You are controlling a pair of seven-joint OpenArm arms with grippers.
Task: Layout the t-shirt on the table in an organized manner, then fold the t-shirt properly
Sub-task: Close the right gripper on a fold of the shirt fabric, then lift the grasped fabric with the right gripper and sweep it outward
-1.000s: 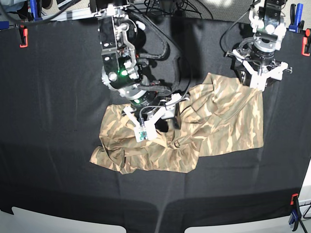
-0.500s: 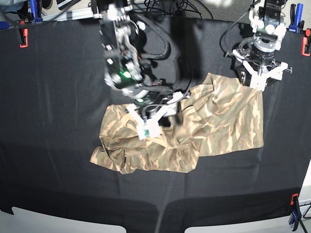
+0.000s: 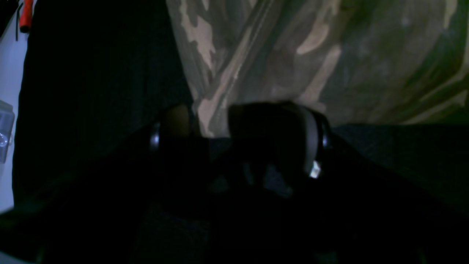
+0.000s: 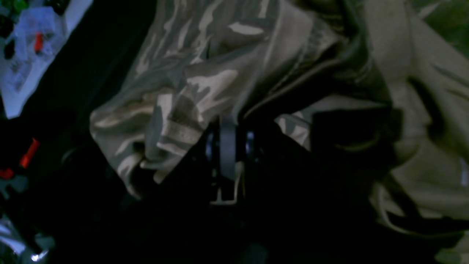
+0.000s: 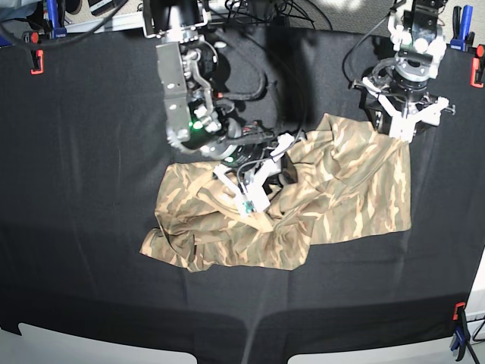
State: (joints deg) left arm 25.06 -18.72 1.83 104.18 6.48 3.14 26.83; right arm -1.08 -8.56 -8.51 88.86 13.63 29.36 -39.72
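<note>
The camouflage t-shirt lies crumpled on the black table, its left part bunched and a flatter part at the right. My right gripper is at the shirt's middle, beside a raised fold. In the right wrist view the right gripper is shut with its tips pressed into a fold of the t-shirt. My left gripper stands at the shirt's far right corner. In the left wrist view the left gripper is open, with the hem of the t-shirt lying below its fingers.
Red clamps and blue clamps grip the table's far edge. Another clamp sits at the near right corner. Cables run behind the right arm at the back.
My right gripper has moved right toward the shirt's middle fold and shut there. The cloth around it has bunched up. The left arm has not moved.
</note>
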